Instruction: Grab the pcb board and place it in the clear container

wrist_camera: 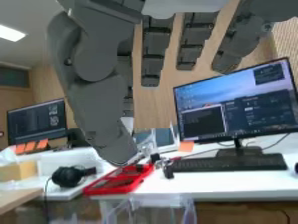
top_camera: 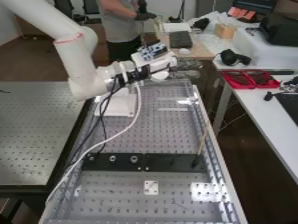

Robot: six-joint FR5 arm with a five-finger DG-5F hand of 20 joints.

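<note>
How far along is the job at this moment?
Done: nothing visible; I cannot identify a placed board.
In hand: apparently nothing; the hand is raised at the far end of the perforated bench, fingers extended and spread.
Left: apparently the grasp and the placing, probably into the see-through container below the hand.

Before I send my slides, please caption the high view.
White arm, dark hand near the far end of the bench, red trays on a table.

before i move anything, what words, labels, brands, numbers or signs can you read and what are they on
No text can be read.
Monitor behind the keyboard: text too small to read.
Keyboard: key markings too small.
Other monitor: too small.
Orange notes: any writing too small.
</note>
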